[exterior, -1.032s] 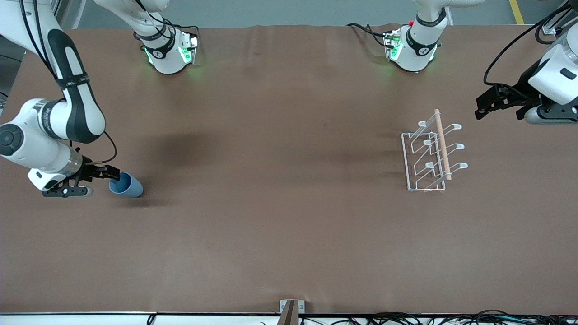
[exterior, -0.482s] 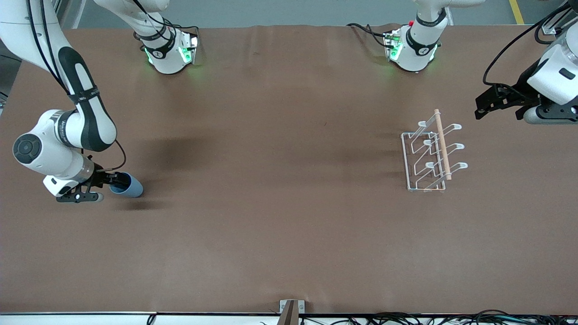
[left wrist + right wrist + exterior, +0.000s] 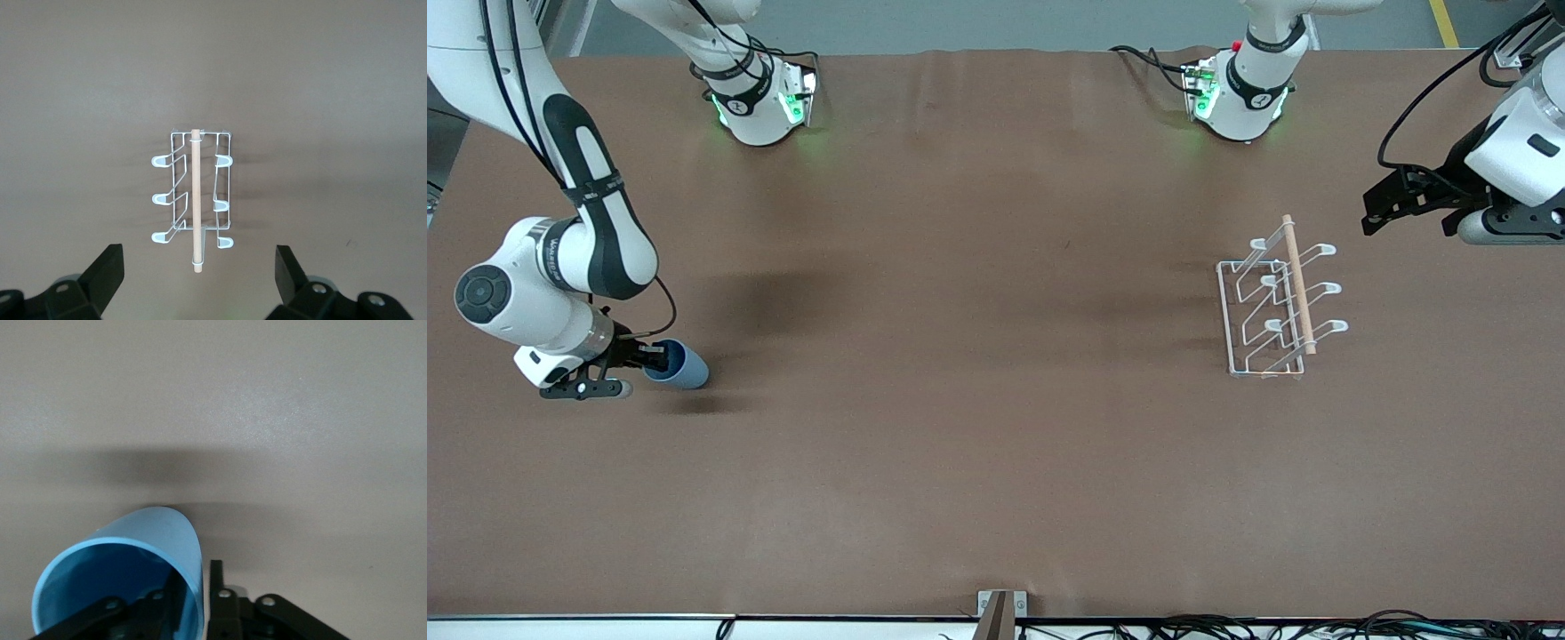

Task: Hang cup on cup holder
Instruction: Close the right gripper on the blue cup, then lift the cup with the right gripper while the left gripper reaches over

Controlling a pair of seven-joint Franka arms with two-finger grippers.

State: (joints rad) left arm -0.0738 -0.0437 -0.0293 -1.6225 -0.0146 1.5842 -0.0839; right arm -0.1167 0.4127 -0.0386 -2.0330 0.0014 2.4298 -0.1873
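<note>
The light blue cup (image 3: 683,367) stands upright on the table at the right arm's end, mouth toward my right gripper (image 3: 660,357). In the right wrist view one finger is inside the cup (image 3: 127,567) and the other outside, and my right gripper (image 3: 197,583) is closing on the cup's wall. The white wire cup holder (image 3: 1276,307) with its wooden rod stands at the left arm's end. My left gripper (image 3: 1376,212) waits open and empty in the air beside it. The left wrist view shows the holder (image 3: 195,200) between that gripper's (image 3: 198,267) spread fingers.
The brown table cover (image 3: 978,400) stretches wide between the cup and the holder. The two arm bases (image 3: 760,102) stand along the table edge farthest from the front camera. Cables lie at the table's nearest edge.
My right gripper has moved in on the cup, one finger going into its mouth, and is closing on the wall. The cup, the holder and the left arm have not moved.
</note>
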